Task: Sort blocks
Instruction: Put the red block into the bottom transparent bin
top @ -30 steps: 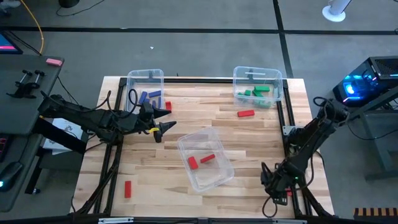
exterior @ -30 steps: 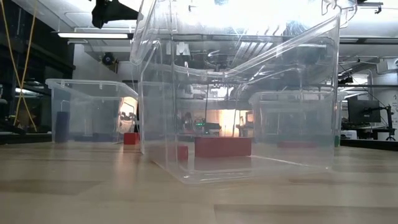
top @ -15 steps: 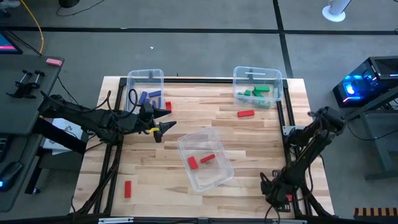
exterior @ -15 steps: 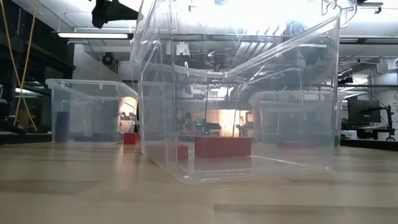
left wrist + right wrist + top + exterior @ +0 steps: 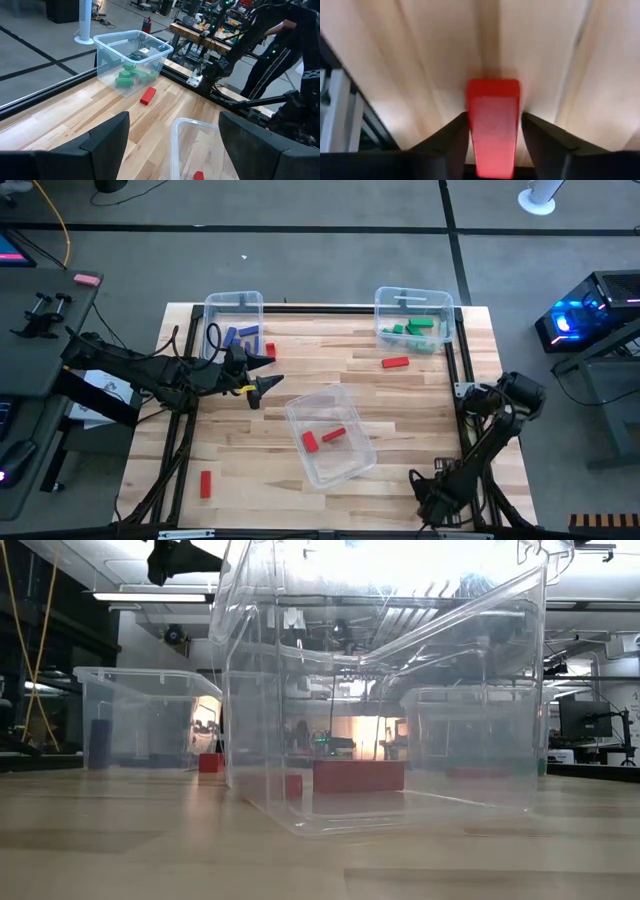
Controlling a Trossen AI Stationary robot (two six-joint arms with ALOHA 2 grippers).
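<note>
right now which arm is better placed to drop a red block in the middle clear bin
Right. The right tool already has a red rectangular block between its fingers, at the table's near right corner. The left tool is open and empty beside the middle clear plastic bin.

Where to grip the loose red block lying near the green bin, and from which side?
Take the red block across its two long sides at mid-length, coming straight down. It lies flat on the table, slightly angled, with bare wood all round and clear of the green-block bin, so fingers likely fit either side. The left gripper is open and faces it.
</note>
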